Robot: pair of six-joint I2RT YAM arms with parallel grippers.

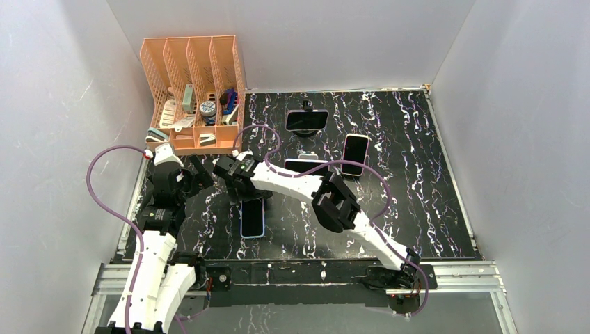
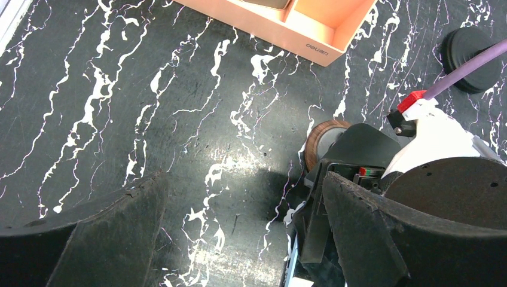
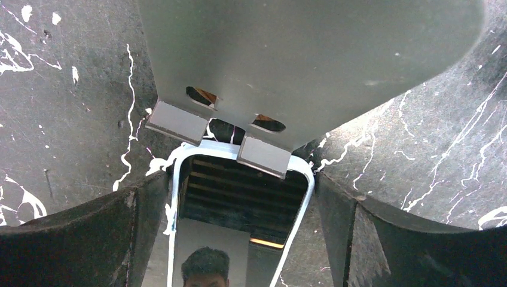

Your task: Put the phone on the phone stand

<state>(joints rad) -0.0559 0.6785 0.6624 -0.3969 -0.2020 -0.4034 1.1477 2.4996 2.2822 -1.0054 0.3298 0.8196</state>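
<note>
A phone (image 1: 252,221) with a light-blue edge lies screen up on the black marbled table, near the left middle. In the right wrist view the phone (image 3: 233,221) lies between the two fingers of my right gripper (image 3: 239,239), which is open and straddles it without gripping. The phone's far end meets the two small lips of a grey metal phone stand (image 3: 299,60) that fills the top of that view. From above, my right gripper (image 1: 240,191) hides the stand. My left gripper (image 1: 195,177) hangs open just left of it, with only bare table between its fingers (image 2: 89,239).
An orange desk organizer (image 1: 195,90) with small items stands at the back left, close to the left arm. Other phones rest further back: one on a black stand (image 1: 307,120), one at centre (image 1: 303,165), one to its right (image 1: 355,153). Purple cables loop over both arms.
</note>
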